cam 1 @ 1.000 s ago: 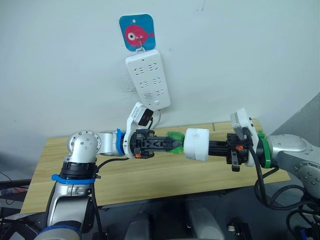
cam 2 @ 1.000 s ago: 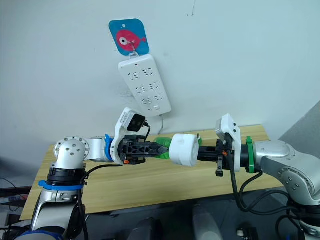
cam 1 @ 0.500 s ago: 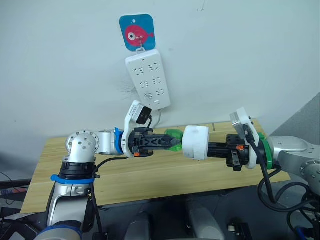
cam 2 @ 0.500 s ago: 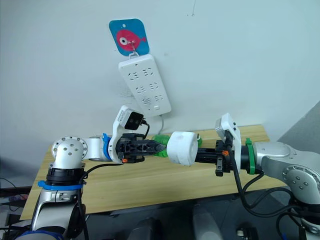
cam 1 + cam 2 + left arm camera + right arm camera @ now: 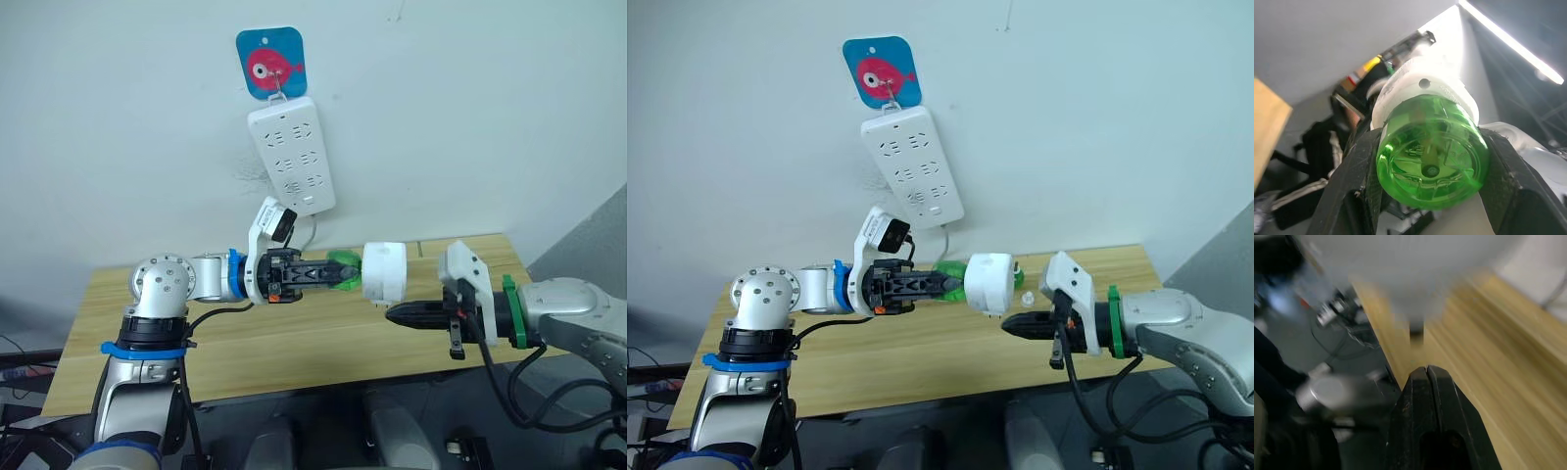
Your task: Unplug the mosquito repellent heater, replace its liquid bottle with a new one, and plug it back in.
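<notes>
**Heater held aloft by its green bottle, right gripper closed and apart**

The mosquito repellent heater [image 5: 385, 271] was seen in mid-air above the wooden table [image 5: 294, 338], just below the white power strip [image 5: 291, 153] hung on the wall under a blue fish hook plaque [image 5: 269, 62]. It was shown as a small white rounded drum of plastic, smooth-sided, lying on its side. A translucent green bottle [image 5: 344, 270] was seated in its end facing the robot's left. In the left wrist view the bottle's [image 5: 1431, 152] round green base was seen head-on, moulded ribs and a small central nub visible through the plastic, with the heater's white body [image 5: 1422, 85] behind it, a small hole marked on its rim.

The left gripper [image 5: 331, 271] was clamped on the green bottle, one black finger [image 5: 1359, 171] pressed to each side of it, so the whole unit was carried by that grip alone.

The right gripper [image 5: 394, 314] was held lower and towards the robot's right of the heater, near it but not touching. Its two fingers [image 5: 1427, 396] were pressed flat together on nothing, a thin seam between them, with the table's wood grain seen blurred beyond.
</notes>
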`<state>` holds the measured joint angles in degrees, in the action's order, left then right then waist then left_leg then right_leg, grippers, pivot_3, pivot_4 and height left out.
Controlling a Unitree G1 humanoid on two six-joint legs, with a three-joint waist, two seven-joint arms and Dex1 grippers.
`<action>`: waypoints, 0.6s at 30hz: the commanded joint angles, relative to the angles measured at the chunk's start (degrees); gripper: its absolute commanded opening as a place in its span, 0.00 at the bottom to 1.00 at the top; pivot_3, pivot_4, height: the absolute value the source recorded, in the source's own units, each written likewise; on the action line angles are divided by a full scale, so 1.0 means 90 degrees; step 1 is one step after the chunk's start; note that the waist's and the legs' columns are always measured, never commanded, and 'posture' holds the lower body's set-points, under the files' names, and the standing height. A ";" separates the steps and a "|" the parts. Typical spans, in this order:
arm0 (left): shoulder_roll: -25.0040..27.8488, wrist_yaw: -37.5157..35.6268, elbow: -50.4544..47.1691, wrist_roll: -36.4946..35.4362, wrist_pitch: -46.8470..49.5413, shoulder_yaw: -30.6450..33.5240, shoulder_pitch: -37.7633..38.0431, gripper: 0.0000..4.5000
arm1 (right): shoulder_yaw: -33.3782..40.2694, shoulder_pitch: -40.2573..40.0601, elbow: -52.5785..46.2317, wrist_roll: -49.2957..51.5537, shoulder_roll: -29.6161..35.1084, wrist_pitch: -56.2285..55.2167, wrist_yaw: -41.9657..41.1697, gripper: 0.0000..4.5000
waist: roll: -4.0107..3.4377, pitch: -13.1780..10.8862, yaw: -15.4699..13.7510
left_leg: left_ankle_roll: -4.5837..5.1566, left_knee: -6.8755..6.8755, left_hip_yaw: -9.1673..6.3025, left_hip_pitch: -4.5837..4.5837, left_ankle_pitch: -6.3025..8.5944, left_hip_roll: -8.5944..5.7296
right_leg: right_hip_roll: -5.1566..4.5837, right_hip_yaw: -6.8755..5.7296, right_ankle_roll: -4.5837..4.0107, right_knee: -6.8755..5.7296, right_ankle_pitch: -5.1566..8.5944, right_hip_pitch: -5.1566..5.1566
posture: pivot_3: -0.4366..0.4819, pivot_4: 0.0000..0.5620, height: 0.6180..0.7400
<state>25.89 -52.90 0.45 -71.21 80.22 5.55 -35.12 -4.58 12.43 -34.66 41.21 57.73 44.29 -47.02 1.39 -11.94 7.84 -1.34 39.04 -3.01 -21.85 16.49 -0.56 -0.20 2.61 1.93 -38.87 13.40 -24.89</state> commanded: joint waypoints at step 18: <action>0.0539 -0.1314 -0.0636 0.1562 -0.1945 -0.0702 0.0381 0.50 | 0.1524 0.0463 -0.0644 0.0601 0.0206 -0.0510 -0.0506 1.00 | 0.0000 0.0000 0.0011 | 0.0000 -0.0005 0.0007 0.0002 0.0000 0.0009 | 0.0005 0.0000 -0.0011 0.0002 -0.0007 0.0001 | 0.22 0.28 1.00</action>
<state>30.17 -62.89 -3.85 -56.76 63.24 -0.59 -31.33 10.71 14.23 -39.13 45.51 60.77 38.53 -53.94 1.39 -11.94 7.94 -1.34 38.99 -2.93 -21.82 16.49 -0.48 -0.16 2.61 1.82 -38.86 13.34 -24.89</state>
